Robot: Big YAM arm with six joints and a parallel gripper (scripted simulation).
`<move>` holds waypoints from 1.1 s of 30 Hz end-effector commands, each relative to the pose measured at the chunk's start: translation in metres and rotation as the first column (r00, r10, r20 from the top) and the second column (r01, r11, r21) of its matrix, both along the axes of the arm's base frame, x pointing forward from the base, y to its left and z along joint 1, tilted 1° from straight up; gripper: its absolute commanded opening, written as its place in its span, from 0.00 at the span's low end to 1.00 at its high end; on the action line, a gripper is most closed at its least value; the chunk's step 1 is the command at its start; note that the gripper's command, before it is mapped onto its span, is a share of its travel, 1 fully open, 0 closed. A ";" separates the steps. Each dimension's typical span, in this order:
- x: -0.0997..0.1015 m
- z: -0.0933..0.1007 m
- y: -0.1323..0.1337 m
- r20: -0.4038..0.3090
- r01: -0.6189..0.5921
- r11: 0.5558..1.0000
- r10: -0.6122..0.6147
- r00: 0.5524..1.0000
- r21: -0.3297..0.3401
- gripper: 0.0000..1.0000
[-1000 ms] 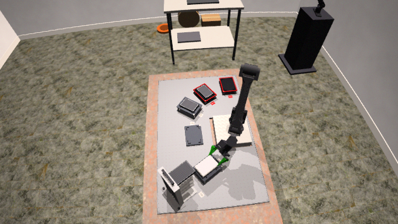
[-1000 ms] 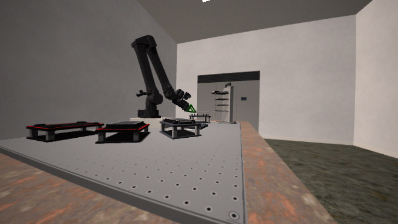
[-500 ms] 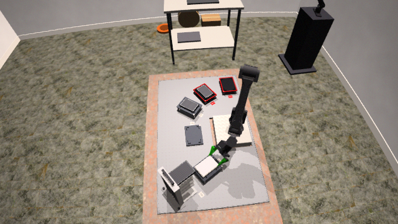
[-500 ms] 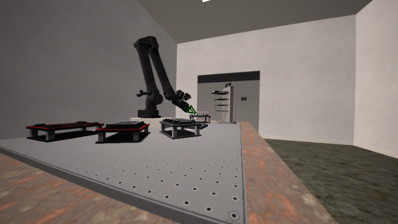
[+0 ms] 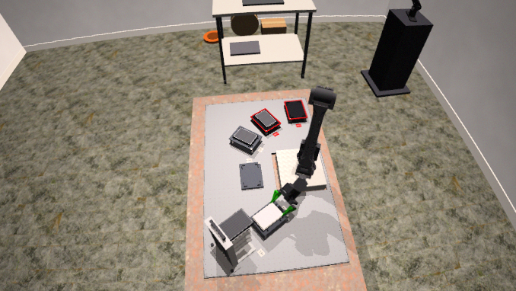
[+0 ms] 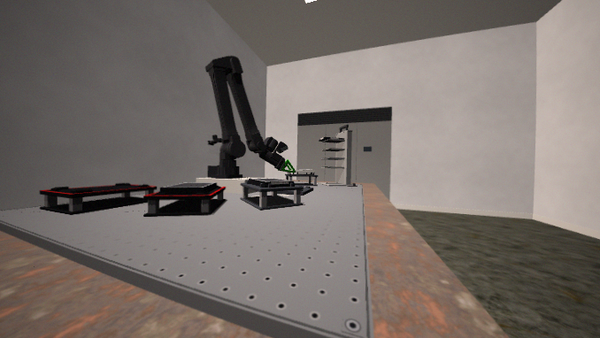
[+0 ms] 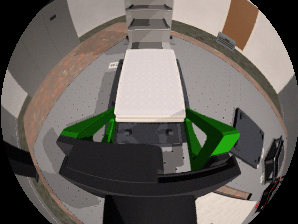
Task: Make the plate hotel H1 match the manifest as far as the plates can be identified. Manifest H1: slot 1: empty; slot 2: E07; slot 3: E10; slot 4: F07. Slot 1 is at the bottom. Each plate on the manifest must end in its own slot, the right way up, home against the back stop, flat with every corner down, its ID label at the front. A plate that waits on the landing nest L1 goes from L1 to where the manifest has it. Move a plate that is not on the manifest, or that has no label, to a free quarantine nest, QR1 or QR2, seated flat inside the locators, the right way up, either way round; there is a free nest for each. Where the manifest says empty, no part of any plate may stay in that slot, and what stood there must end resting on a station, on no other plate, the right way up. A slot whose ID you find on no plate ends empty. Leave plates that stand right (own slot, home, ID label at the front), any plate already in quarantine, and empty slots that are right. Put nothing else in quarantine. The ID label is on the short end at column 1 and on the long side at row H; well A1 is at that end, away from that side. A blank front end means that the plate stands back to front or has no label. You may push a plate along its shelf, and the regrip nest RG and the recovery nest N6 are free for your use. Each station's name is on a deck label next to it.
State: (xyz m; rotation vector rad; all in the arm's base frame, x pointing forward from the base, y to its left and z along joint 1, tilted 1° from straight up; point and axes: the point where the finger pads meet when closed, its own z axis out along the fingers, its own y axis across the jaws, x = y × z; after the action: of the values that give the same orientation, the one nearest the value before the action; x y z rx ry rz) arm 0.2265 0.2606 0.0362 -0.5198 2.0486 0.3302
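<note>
A white plate [image 5: 268, 216] [image 6: 305, 171] [image 7: 150, 85] lies level at a dark raised nest [image 5: 265, 235] in front of the hotel. My gripper [image 5: 277, 209] [image 6: 293, 171] [image 7: 149, 111] is shut on its near end, one finger against each long side. Whether the plate rests fully inside the locators cannot be told. No label shows on its near short end. The hotel [image 5: 224, 244] [image 6: 349, 159] carries a dark plate [image 5: 237, 224] [image 6: 327, 138] at its uppermost level; its ID is unreadable. The lower shelves [image 6: 333, 158] show no clear plate, but are partly hidden.
A grey plate [image 5: 266, 118] sits on one red-rimmed quarantine nest; the other red-rimmed nest [image 5: 295, 110] shows no plate. Another grey plate [image 5: 245, 135] stands on a dark raised nest. A low dark nest [image 5: 251, 176] [image 7: 248, 137] holds no plate. The arm's base stands on a white block [image 5: 285, 167].
</note>
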 end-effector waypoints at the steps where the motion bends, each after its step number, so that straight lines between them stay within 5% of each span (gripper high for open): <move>1: -0.001 0.003 0.007 0.007 -0.005 1.000 0.005 1.000 0.029 0.86; 33: 0.004 -0.001 0.010 0.017 -0.001 1.000 0.000 1.000 0.031 0.86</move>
State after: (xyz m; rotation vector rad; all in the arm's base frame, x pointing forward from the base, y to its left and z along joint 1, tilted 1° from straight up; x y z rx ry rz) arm 0.2275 0.2626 0.0286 -0.5152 2.0422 0.3357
